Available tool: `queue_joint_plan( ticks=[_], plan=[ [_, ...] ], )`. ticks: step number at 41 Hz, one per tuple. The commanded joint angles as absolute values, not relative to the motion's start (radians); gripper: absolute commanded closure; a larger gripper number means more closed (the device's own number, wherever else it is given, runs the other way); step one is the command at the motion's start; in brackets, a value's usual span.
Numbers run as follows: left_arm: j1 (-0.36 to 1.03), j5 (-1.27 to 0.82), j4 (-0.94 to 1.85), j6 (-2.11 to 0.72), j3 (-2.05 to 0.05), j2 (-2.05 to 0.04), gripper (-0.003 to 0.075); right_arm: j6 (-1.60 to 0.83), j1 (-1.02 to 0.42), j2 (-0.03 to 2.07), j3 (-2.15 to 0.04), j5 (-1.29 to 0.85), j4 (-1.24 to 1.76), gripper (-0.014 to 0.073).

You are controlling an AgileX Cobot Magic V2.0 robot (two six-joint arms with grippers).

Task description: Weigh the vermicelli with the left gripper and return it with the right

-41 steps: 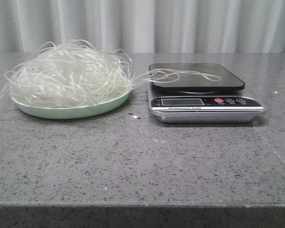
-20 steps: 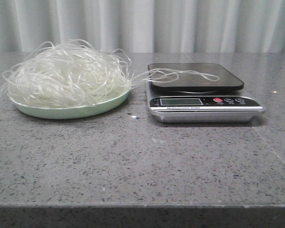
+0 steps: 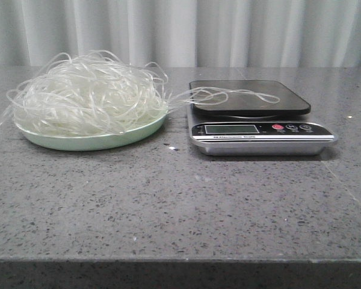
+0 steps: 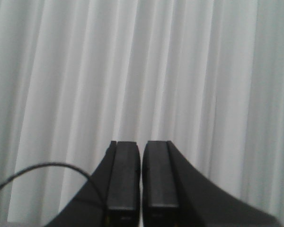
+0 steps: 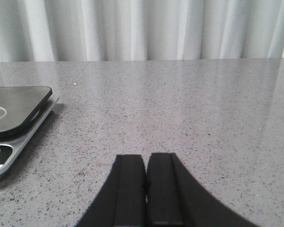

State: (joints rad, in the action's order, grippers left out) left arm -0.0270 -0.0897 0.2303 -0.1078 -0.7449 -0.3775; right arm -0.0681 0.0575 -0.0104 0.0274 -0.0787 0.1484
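The vermicelli (image 3: 87,96), a big tangle of whitish translucent strands, lies heaped on a pale green plate (image 3: 90,141) at the left of the table. A long loop of strands (image 3: 240,93) trails from it across the black platform of the kitchen scale (image 3: 253,117). The scale's corner also shows in the right wrist view (image 5: 14,123). Neither gripper shows in the front view. My left gripper (image 4: 142,151) is shut and empty, facing the curtain. My right gripper (image 5: 146,163) is shut and empty, low over the table to the right of the scale.
The grey speckled table (image 3: 180,205) runs to a front edge near the bottom of the front view. A white pleated curtain (image 3: 180,30) hangs behind it. A thin black cable (image 4: 42,166) curves beside the left fingers.
The front view jitters slightly between frames. Vermicelli, plate and scale stay in place. No gripper has entered the front view.
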Motion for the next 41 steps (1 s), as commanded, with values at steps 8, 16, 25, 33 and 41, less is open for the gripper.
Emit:
queue_joint_plan(
  ticks=[8, 16, 25, 33, 41],
  plan=[
    [-0.027, -0.286, 0.287, -0.099, -0.990, -0.732, 0.0472, -0.069, 0.066, -0.027, 0.020, 0.011, 0.141, 0.0443],
    [-0.027, -0.421, 0.396, -0.109, -1.027, -0.878, 0.0219, -0.069, 0.066, -0.027, 0.020, 0.011, 0.141, 0.0443],
    [0.062, -0.583, 0.518, -0.241, -1.057, -1.011, 0.0114, -0.069, 0.066, -0.027, 0.020, 0.010, 0.141, 0.0443],
    [0.232, -0.680, 0.525, -0.262, -1.117, -1.155, 0.0113, -0.069, 0.066, -0.027, 0.020, 0.010, 0.141, 0.0443],
    [0.334, -0.767, 0.473, -0.263, -1.207, -1.318, 0.0113, -0.069, 0.066, -0.027, 0.020, 0.010, 0.141, 0.0443]
  ],
)
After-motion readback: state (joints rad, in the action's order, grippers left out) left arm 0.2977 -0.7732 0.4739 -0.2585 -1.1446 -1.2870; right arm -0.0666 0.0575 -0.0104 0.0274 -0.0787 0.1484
